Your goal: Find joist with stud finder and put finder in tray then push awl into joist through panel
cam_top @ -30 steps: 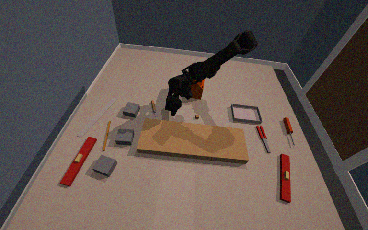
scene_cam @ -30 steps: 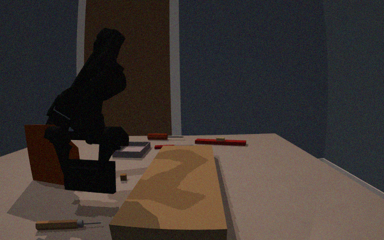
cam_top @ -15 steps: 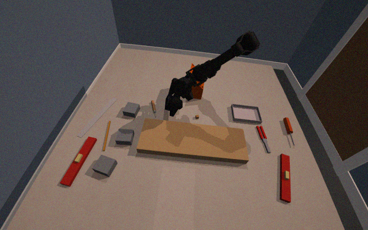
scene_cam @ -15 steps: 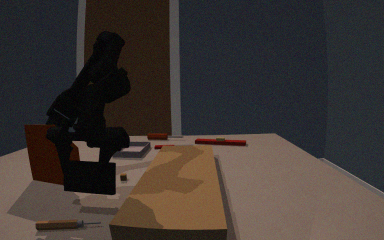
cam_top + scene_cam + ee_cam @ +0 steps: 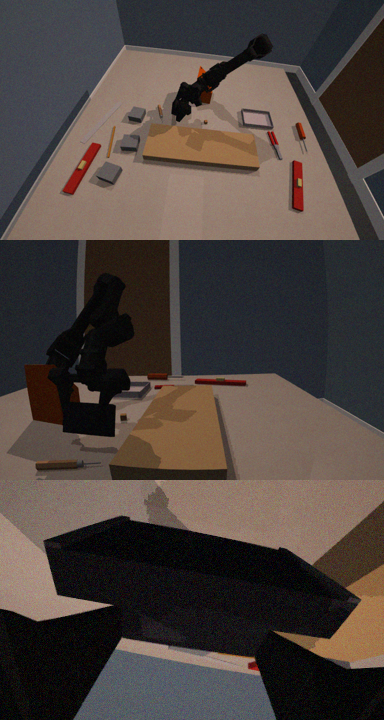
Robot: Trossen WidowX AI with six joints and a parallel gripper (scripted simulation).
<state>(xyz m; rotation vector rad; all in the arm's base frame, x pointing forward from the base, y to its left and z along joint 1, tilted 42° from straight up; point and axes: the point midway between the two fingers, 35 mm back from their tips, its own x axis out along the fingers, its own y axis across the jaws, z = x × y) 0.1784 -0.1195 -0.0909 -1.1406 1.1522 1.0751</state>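
The robot's matte black, many-jointed arm [image 5: 239,60] [image 5: 86,307] is dark all over; its slim, straight-edged link lies between bulkier, blocky housings. Above the black parallel-jaw gripper [image 5: 181,108] [image 5: 86,405] [image 5: 193,620], a thick, faceted elbow housing [image 5: 261,46] [image 5: 109,285] has blunted corners; farther back from the gripper, one thin, pale line [image 5: 61,354] marks a dark lower housing. The gripper itself has a wide black crosspiece; two black fingers [image 5: 105,395] narrow below it, with angular, sloping edges in the wrist view; finer surface detail is too dark to tell.
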